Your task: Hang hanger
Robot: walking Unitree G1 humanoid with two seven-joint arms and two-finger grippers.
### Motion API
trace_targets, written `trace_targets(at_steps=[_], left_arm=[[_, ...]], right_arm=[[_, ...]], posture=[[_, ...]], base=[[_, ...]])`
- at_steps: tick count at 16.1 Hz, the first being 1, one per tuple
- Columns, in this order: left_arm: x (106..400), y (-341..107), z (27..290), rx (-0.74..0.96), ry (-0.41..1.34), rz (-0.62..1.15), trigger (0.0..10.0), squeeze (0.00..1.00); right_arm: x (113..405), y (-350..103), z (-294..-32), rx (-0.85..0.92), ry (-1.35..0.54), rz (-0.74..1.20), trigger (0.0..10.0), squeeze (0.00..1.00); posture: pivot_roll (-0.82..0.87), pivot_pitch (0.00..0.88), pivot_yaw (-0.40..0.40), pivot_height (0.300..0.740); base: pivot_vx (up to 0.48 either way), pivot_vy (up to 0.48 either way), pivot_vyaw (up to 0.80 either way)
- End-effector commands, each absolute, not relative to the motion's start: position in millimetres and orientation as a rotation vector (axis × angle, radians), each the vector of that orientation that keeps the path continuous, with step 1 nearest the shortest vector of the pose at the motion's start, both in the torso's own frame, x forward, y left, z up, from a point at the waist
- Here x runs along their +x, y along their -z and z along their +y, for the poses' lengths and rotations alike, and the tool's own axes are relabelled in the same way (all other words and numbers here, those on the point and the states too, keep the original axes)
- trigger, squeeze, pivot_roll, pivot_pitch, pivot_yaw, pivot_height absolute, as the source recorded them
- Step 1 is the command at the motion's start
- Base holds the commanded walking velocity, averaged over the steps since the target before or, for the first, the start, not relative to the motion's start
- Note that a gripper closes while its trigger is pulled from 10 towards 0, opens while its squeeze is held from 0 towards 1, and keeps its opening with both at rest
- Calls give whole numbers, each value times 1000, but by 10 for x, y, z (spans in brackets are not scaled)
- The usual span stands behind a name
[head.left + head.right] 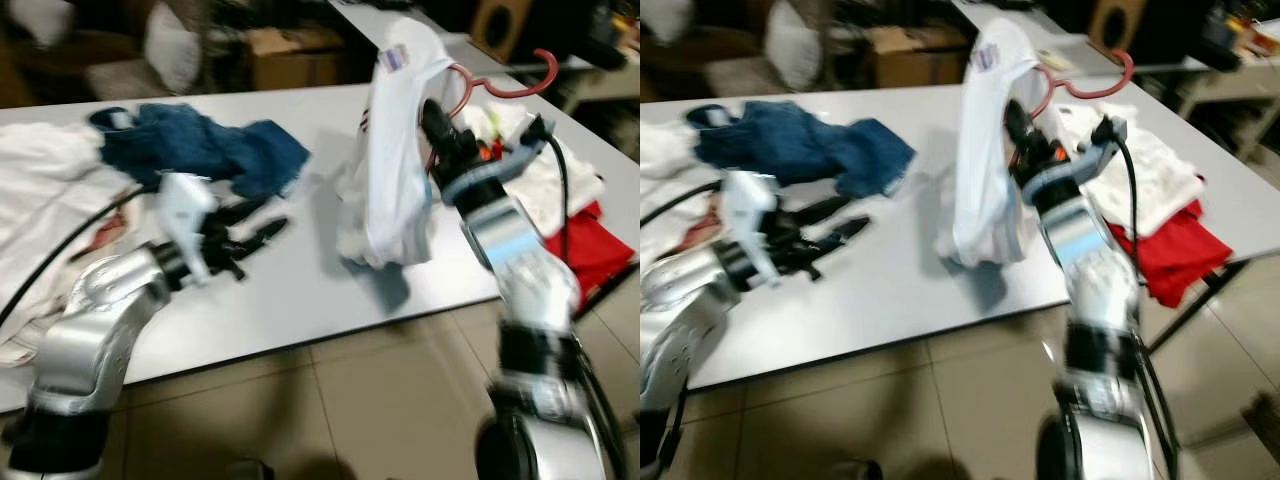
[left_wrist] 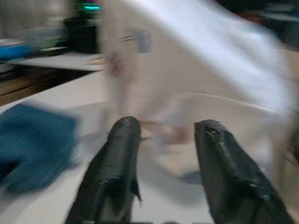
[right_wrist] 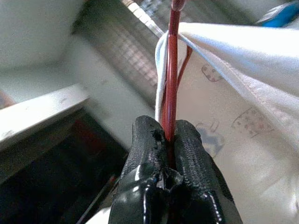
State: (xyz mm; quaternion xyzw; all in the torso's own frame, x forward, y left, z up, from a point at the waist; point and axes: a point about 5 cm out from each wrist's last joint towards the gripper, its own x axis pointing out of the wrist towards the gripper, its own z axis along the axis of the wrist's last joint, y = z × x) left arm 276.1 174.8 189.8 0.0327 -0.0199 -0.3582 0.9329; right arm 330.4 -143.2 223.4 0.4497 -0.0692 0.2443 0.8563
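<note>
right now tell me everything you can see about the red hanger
The red hanger is a thin, glossy frame, plastic by its look, with a curved hook pointing away from the robot. The right gripper is shut on it and holds it raised over the white table. A white garment is draped on it, its lower end reaching the tabletop.
</note>
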Motion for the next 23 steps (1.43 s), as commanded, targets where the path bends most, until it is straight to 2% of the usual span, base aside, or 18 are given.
trace_targets(at_steps=[1, 3, 5, 6, 9, 12, 13, 14, 15, 16, 17, 18, 23], left_arm=[[2745, -1895, 1719, 44, 728, -35, 10000, 1000], [2618, -1779, 1656, -71, 654, -11, 10000, 1000], [2572, -1669, 1624, -64, 641, 52, 10000, 1000], [2589, -1636, 1601, -55, 643, 74, 10000, 1000], [2630, -1620, 1549, 34, 638, 88, 10000, 1000], [2580, -1643, 1505, 34, 645, 91, 10000, 1000], [2585, -1630, 1508, 31, 635, 94, 10000, 973], [2594, -1623, 1508, 29, 628, 95, 10000, 725], [2606, -1606, 1510, 19, 618, 103, 10000, 667], [2620, -1593, 1521, 12, 606, 110, 10000, 267], [2636, -1582, 1541, 12, 591, 118, 10000, 122], [2638, -1584, 1549, 20, 586, 119, 10000, 20], [2608, -1594, 1484, 24, 597, 91, 10000, 0]], right_arm=[[3251, -2375, -1436, 929, -550, -181, 10000, 0], [2936, -2386, -1489, 883, -559, -177, 10000, 0], [2790, -2347, -1500, 890, -561, -144, 10000, 0], [2676, -2294, -1470, 840, -584, -105, 10000, 0], [2504, -2175, -1453, 748, -585, -43, 10000, 0], [2380, -2015, -1440, 723, -551, 51, 10000, 0], [2368, -1972, -1427, 716, -546, 76, 10000, 0], [2362, -1951, -1414, 719, -545, 88, 10000, 0], [2358, -1931, -1406, 718, -543, 97, 10000, 0], [2355, -1923, -1402, 716, -543, 101, 10000, 0], [2345, -1919, -1398, 712, -546, 105, 10000, 0], [2323, -1920, -1391, 707, -557, 111, 10000, 0], [2285, -1920, -1387, 715, -590, 101, 10000, 0]], posture=[[-116, 0, -17, 740], [-112, 0, -21, 740], [-120, 0, -19, 740], [-134, 0, -11, 740], [-143, 0, -5, 740], [-147, 0, 1, 740], [-147, 0, 3, 740], [-147, 0, 8, 740], [-146, 0, 10, 740], [-145, 0, 11, 740], [-146, 0, 11, 740], [-146, 0, 11, 740], [-138, 0, -16, 740]], base=[[0, 0, 800], [0, 0, 800], [0, 0, 800], [0, 0, 800], [0, 0, 800], [0, 0, 800], [0, 0, 800], [0, 0, 800], [0, 0, 800], [0, 0, 800], [0, 0, 800], [0, 0, 800], [0, 0, 800]])
